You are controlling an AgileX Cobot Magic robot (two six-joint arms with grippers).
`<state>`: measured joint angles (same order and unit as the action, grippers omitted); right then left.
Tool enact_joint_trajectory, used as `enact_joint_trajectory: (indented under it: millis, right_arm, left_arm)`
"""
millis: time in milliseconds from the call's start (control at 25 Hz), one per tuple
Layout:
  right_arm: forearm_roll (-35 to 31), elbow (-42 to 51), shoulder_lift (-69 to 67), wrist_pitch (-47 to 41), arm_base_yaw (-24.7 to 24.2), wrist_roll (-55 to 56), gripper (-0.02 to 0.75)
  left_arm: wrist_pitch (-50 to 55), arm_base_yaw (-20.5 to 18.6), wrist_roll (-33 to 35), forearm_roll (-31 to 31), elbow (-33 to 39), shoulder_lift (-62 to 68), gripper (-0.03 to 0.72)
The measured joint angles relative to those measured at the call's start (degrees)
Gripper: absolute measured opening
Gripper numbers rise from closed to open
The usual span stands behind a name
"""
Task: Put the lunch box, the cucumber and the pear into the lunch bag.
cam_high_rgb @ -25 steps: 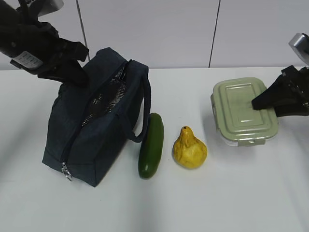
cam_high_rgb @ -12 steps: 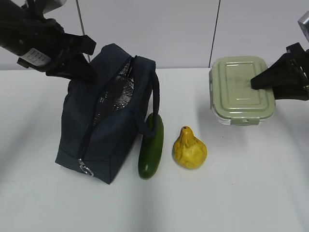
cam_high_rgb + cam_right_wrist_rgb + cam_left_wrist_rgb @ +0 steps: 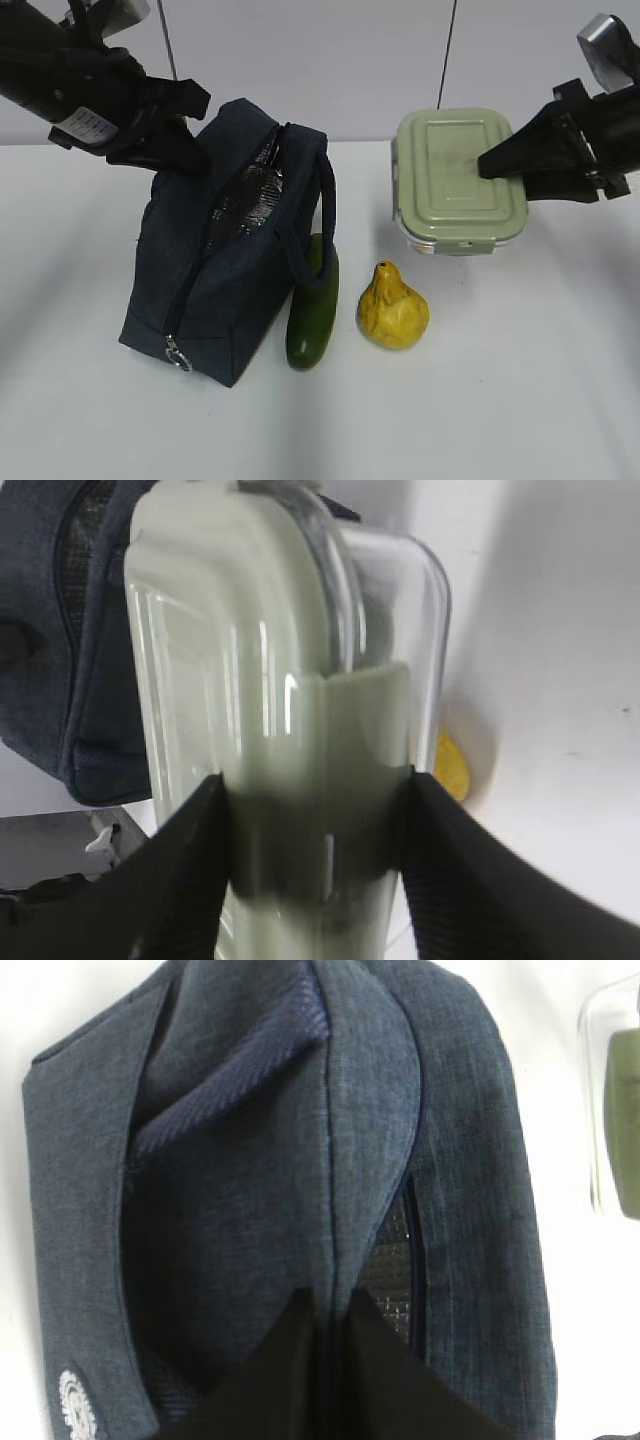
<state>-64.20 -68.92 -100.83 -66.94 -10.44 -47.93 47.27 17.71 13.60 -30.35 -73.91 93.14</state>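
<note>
Exterior view, nearest first: the cucumber and pear lie on the table, well below both sets of fingers, the cucumber touching the bag; farther back, the left gripper is pinched on a fold of fabric at the bag's far end, holding the zipper mouth open; the right gripper clamps the box between its fingers, raised beside the bag. Box step in hand; next, carry it left over the opening and lower it in.

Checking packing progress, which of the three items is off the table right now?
The lunch box, gripped in the right gripper; cucumber and pear lie on the table.
</note>
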Motion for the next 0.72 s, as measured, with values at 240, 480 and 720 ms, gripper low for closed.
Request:
enact_joint_trajectory:
  millis: [240, 480, 720]
  right_arm:
    - [-3.98, 0.00, 0.00, 0.00, 4.58, 0.00, 0.381]
    - [-7.84, -0.87, 0.00, 0.10, 8.97, 0.00, 0.381]
    - [-8.98, -5.99, 0.00, 1.94, 12.94, 0.52, 0.381]
  left_arm:
    - [-0.23, 0.00, 0.00, -0.07, 0.00, 0.00, 0.001]
    - [-1.05, 0.00, 0.00, -0.07, 0.00, 0.00, 0.001]
    - [-1.19, 0.00, -0.02, -0.07, 0.00, 0.00, 0.001]
